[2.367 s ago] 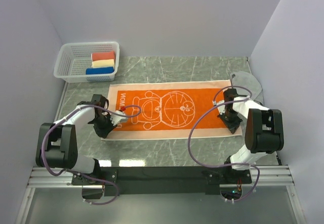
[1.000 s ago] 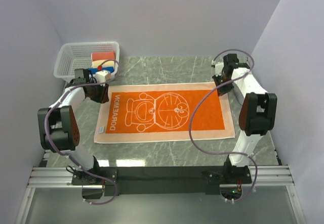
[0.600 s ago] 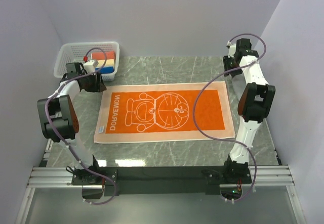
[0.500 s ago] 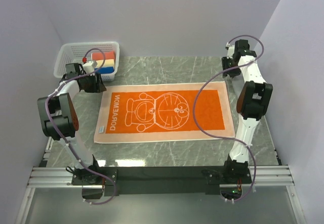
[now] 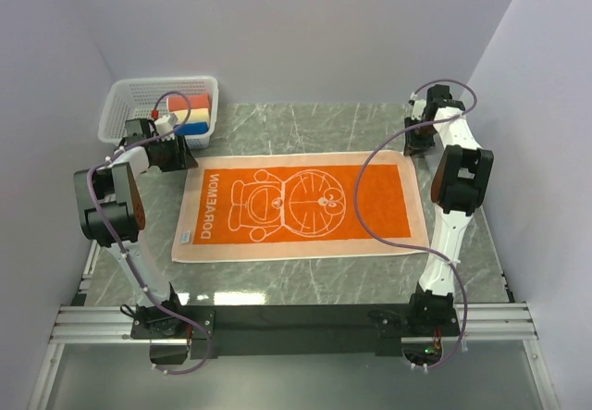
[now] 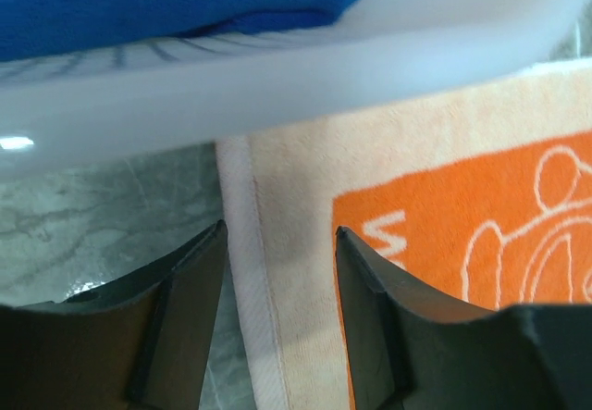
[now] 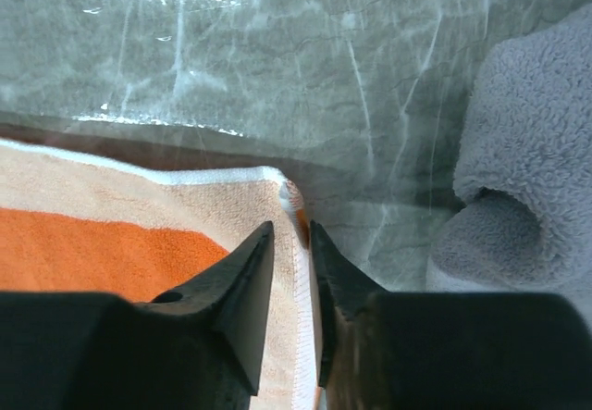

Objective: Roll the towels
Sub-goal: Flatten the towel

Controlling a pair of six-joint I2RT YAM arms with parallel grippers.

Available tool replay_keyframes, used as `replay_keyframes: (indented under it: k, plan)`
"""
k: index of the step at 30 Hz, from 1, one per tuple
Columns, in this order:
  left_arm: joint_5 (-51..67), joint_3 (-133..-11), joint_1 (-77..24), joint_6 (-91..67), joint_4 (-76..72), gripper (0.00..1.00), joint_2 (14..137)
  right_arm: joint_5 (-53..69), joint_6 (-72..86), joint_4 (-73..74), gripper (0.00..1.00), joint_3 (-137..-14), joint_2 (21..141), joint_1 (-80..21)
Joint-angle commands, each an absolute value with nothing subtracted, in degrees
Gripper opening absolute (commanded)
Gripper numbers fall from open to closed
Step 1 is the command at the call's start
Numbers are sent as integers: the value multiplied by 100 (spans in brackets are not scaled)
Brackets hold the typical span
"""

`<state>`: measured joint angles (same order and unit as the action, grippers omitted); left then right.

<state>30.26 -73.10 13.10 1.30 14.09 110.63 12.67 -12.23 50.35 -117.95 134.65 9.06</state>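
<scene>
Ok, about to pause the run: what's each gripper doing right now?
Left gripper: open, straddling the orange towel's edge, holding nothing.
Right gripper: jaws narrow around the towel's corner; grip cannot be told.

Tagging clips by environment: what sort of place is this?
Probably a lab test cell: two robot arms bolted to an aluminium rail, bare walls boxing a marble-look table, an orange towel laid out flat.

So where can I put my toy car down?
Two bare strips: one behind the orange towel, between the basket and the right gripper, and one in front, between it and the rail. The far corners are crowded: left gripper by the basket, right gripper beside the grey towel.
</scene>
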Motion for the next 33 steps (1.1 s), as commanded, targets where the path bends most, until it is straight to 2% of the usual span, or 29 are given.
replay_keyframes:
  k: [1, 7, 18, 22, 33]
  plan:
    - [2769, -7436, 1301, -290, 854, 56, 11092, 1424, -1274, 5106, 28, -11962, 13438, 940]
    - [2576, -7242, 1310, -430, 256, 54, 11083, 1397, -1301, 5141, 18, -12076, 13526, 940]
    - [2487, -7681, 1301, -404, 589, 52, 11575, 1371, -1353, 5203, 7, -12208, 13553, 940]
    - [2531, -7936, 1231, -404, 852, 53, 11794, 1362, -1362, 5247, 0, -12252, 13588, 940]
    - [2180, -8068, 1037, -773, 967, 49, 12198, 1371, -1433, 5282, 0, -12278, 13570, 940]
